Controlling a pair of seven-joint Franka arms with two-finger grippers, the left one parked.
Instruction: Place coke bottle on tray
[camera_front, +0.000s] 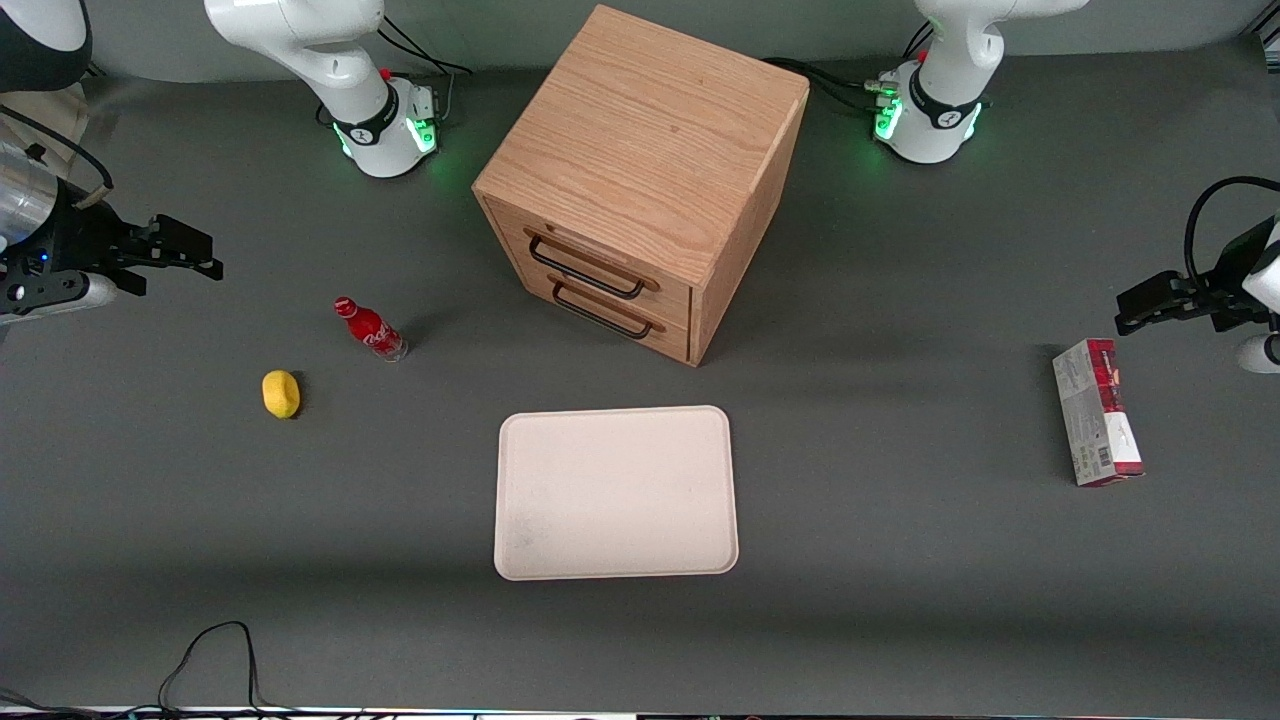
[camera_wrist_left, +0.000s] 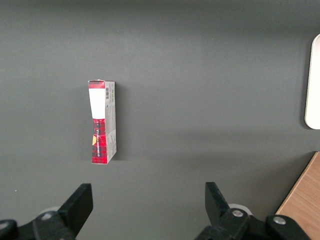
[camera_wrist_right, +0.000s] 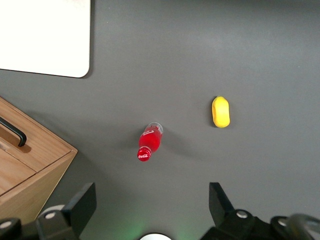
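Observation:
The coke bottle (camera_front: 370, 329) (camera_wrist_right: 150, 142) is a tiny red bottle with a red cap, standing on the grey table between the wooden cabinet (camera_front: 640, 180) and the working arm's end. The cream tray (camera_front: 616, 492) (camera_wrist_right: 45, 37) lies flat and bare, nearer the front camera than the cabinet. My gripper (camera_front: 200, 252) (camera_wrist_right: 152, 202) hangs above the table at the working arm's end, well apart from the bottle, open with nothing between its fingers.
A yellow lemon (camera_front: 281, 393) (camera_wrist_right: 220, 111) lies beside the bottle, nearer the front camera. The cabinet has two drawers with black handles (camera_front: 585, 270). A red-and-grey carton (camera_front: 1097, 412) (camera_wrist_left: 103, 121) lies toward the parked arm's end. A black cable (camera_front: 210, 655) loops at the table's front edge.

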